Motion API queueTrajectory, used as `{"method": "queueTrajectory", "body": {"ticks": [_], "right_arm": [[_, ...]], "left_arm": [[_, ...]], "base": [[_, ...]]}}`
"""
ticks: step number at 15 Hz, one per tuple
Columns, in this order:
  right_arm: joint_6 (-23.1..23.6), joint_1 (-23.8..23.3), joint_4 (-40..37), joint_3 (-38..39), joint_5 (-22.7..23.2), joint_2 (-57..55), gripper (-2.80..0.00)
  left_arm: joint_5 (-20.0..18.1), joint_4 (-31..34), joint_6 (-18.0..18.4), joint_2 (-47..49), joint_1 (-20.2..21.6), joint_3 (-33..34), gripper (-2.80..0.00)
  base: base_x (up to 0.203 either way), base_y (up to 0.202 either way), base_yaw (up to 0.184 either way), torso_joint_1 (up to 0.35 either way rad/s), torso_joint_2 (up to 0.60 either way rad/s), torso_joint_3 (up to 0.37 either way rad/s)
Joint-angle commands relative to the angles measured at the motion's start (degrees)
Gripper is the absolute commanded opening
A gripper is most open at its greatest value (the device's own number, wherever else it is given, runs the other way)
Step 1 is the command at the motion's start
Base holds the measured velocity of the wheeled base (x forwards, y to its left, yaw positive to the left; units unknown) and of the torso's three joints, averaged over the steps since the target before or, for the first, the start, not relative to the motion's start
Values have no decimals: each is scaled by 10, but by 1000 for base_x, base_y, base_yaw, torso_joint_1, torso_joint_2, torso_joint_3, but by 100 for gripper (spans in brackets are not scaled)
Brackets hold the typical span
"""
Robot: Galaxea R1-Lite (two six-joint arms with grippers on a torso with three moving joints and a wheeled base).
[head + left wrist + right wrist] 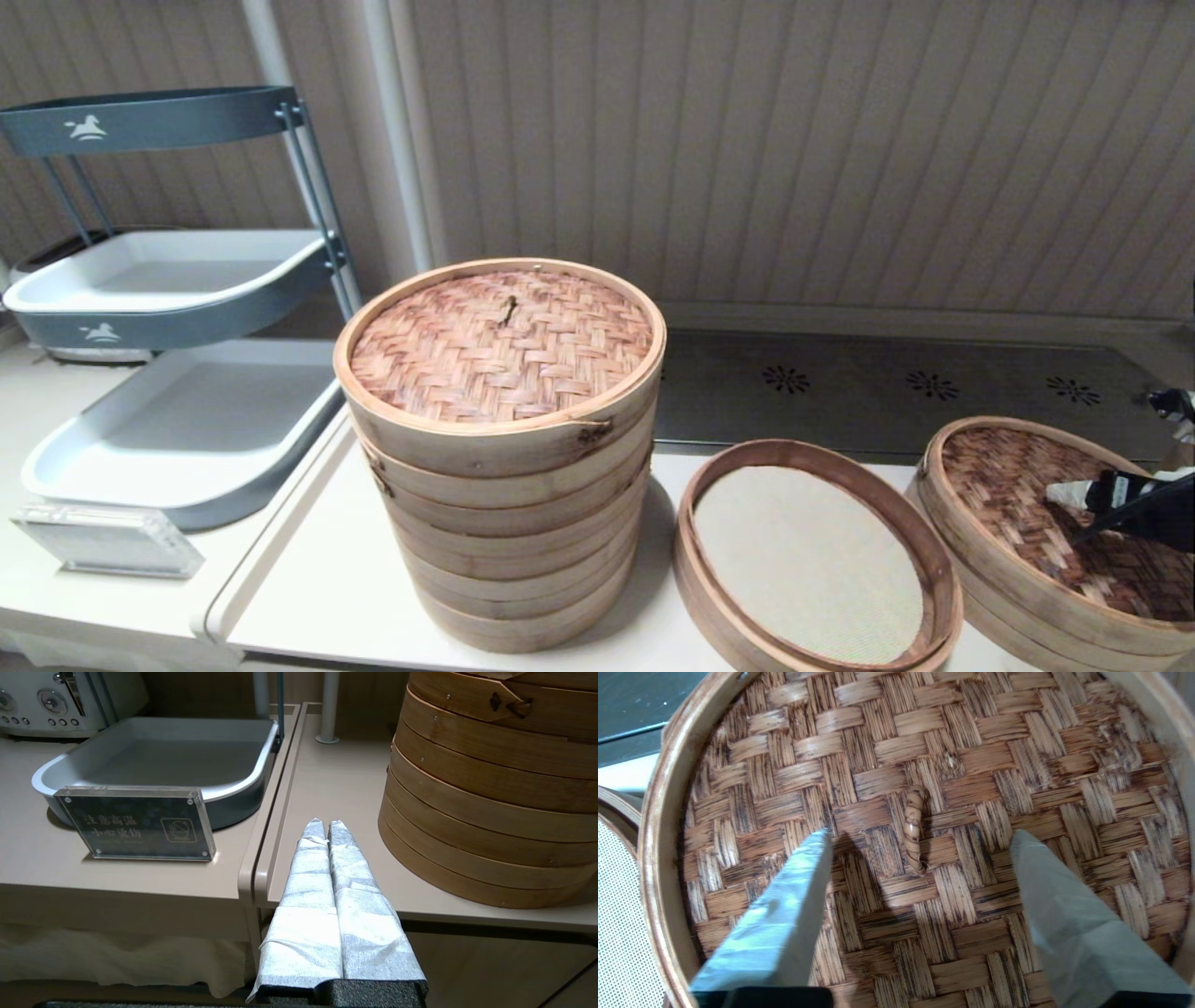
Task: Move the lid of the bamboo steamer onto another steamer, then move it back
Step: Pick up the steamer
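The bamboo steamer lid (pixel 1018 504), brown with scorched patches, rests on a shallow basket at the table's far right. My right gripper (pixel 1074 493) hovers just above the lid (pixel 924 765), open, one fingertip (pixel 817 844) on each side of the small loop handle (pixel 914 828) without touching it. The other steamer (pixel 747 457), shallow with a beige cloth liner (pixel 808 560), sits uncovered directly left of the lid; its edge (pixel 616 807) shows in the right wrist view. My left gripper (pixel 326 823) is shut on nothing, parked well above the table's front edge left of the tall stack.
A tall multi-tier steamer stack (pixel 504 448) with a reddish-tan lid stands mid-table; its wall (pixel 490 788) fills the right side of the left wrist view. A grey tiered tray rack (pixel 177 280) and an acrylic sign (pixel 135 823) occupy the left counter. A dark cooktop (pixel 887 383) lies behind.
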State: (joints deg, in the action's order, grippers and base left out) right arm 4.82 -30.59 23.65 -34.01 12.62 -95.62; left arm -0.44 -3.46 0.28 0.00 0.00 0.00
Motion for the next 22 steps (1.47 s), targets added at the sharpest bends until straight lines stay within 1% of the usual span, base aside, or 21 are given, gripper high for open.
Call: {"method": "queueTrajectory", "body": {"ticks": [1,3,4,16,19,22], "right_arm": [[1,-1,2,0,1,-9,0],[1,-1,2,0,1,-13,0],[1,-1,2,0,1,-13,-280],[1,0,3,6,6,-18,-280],[-4,-1,33,10,4,-14,-280],[-5,-2,35,10,5,-3,-280]], "left_arm": [[1,-1,0,-1,1,14,-280],[0,-1,0,-1,0,14,-280],[0,-1,0,-1,0,14,-280],[0,-1,0,-1,0,14,-280],[0,-1,0,-1,1,14,-280],[0,-1,0,-1,1,14,-280]], "base": [[0,0,0,0,0,0],[0,0,0,0,0,0],[0,0,0,0,0,0],[0,0,0,0,0,0],[0,0,0,0,0,0],[0,0,0,0,0,0]]}}
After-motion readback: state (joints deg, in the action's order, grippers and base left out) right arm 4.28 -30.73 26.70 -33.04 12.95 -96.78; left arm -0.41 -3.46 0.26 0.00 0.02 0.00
